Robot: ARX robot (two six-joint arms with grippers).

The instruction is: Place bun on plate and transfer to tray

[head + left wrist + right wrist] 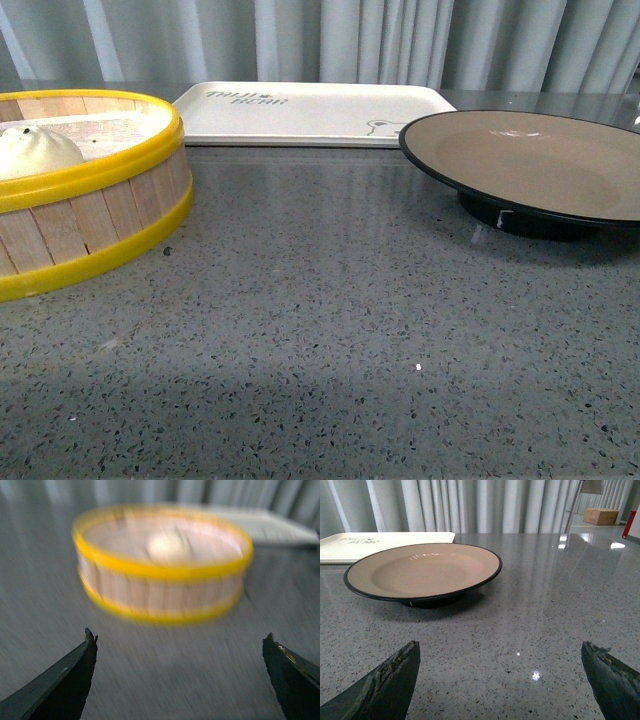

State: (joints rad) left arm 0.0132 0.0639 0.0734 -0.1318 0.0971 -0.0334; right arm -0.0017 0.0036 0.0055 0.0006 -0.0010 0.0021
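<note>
The white bun (pixel 35 150) sits inside a yellow-rimmed wooden steamer basket (pixel 100 210) at the left of the table. The left wrist view is blurred but shows the bun (pixel 167 546) in the basket (pixel 162 587), ahead of my open, empty left gripper (pixel 180 642). The brown-grey plate with black rim (pixel 530 165) stands empty at the right. It also shows in the right wrist view (pixel 422 570), ahead of my open, empty right gripper (pixel 500 650). The cream-white tray (pixel 310 112) lies flat at the back middle. Neither arm shows in the front view.
The grey speckled tabletop (pixel 330 330) stretches between basket and plate. Pale curtains hang behind the table. The tray's corner shows behind the plate in the right wrist view (pixel 385 542). A cardboard box (pixel 602 516) stands far off on the floor.
</note>
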